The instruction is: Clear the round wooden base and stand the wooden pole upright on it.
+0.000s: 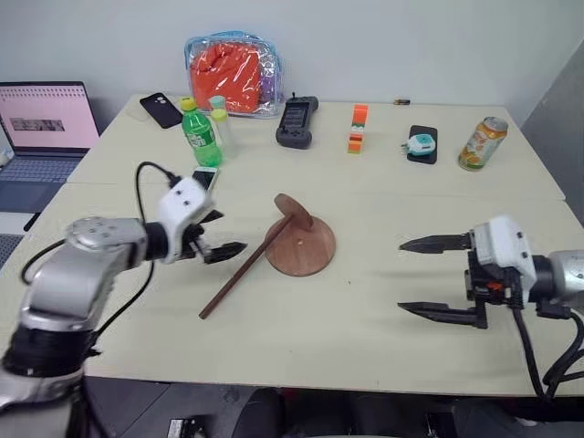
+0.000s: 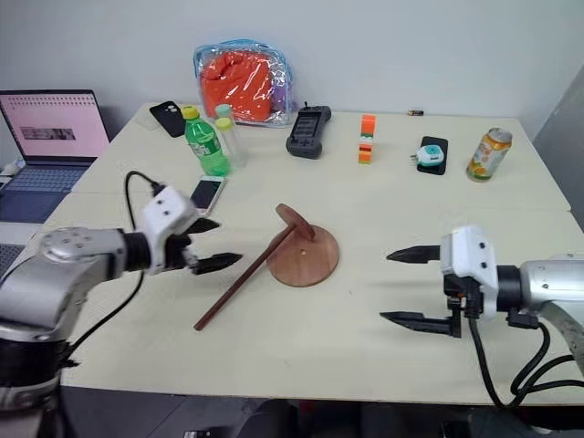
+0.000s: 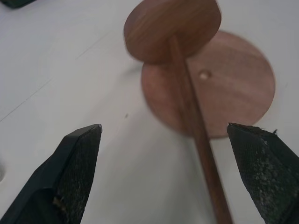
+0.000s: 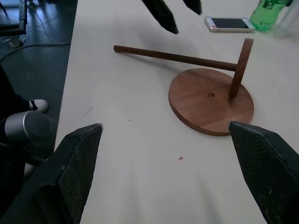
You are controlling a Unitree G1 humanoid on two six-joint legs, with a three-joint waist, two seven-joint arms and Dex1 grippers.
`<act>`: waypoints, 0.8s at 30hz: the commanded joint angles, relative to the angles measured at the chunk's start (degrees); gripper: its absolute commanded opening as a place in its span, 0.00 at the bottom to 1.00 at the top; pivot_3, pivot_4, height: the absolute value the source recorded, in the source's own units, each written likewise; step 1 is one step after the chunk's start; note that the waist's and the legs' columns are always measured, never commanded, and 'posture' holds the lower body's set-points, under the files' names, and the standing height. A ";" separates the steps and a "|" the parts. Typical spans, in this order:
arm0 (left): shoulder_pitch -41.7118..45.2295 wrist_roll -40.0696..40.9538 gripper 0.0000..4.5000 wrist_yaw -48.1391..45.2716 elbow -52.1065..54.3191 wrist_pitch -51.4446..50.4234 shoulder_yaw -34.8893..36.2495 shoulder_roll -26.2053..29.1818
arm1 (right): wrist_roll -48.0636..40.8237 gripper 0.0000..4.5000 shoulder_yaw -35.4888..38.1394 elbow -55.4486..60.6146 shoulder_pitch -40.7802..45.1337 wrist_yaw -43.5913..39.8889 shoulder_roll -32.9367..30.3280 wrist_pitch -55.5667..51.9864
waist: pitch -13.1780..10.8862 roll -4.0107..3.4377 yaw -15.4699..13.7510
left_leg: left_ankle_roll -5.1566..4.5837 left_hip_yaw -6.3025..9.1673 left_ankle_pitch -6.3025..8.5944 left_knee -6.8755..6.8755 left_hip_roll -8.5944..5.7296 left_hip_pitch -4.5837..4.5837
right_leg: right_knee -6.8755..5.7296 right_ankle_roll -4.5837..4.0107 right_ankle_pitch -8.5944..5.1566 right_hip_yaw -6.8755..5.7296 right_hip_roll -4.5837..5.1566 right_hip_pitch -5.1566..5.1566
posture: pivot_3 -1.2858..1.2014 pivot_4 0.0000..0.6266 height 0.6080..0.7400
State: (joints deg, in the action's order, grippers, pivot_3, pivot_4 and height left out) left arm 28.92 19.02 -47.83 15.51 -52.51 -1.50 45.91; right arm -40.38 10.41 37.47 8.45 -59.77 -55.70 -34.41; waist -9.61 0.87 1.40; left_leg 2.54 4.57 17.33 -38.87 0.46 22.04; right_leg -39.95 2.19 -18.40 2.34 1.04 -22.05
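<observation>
The wooden pole (image 1: 245, 272) leans on the round wooden base (image 1: 306, 248), between both claws.

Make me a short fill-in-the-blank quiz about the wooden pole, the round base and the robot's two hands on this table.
1. The wooden pole lies tilted, its small disc end resting on the round wooden ____.
2. The left hand, beside the pole, has its fingers ____.
3. The right hand holds ____.
4. Behind the left hand stands a ____ plastic bottle.

Missing words: base; open; nothing; green
</observation>
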 commanded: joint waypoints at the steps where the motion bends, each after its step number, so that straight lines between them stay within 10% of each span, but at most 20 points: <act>1: 5.01 -0.76 0.99 3.33 -0.51 -5.02 -3.89 -2.72 | -1.58 1.00 -1.47 3.54 1.98 3.56 0.97 -1.94 | 0.00 0.00 0.10 | 0.00 0.00 0.00 0.00 0.00 0.00 | 0.00 0.00 0.00 -0.01 -0.01 0.00 | 0.52 0.24 1.00; 24: 19.79 -1.69 0.95 -0.68 -13.39 -15.86 -18.70 -4.77 | -1.61 1.00 -5.08 6.79 2.65 7.42 1.97 -3.15 | 0.00 0.00 0.17 | 0.02 0.02 -0.02 0.01 -0.02 -0.01 | 0.01 0.00 0.00 -0.01 -0.02 -0.02 | 0.52 0.24 1.00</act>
State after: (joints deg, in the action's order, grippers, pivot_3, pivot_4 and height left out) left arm 46.79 17.91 -46.79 2.42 -69.77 -18.62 40.17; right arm -41.64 5.37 42.53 10.22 -52.39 -53.75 -38.14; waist -9.61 0.87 1.58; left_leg 2.56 4.59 17.32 -38.86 0.44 22.03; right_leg -39.94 2.18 -18.40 2.33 1.03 -22.07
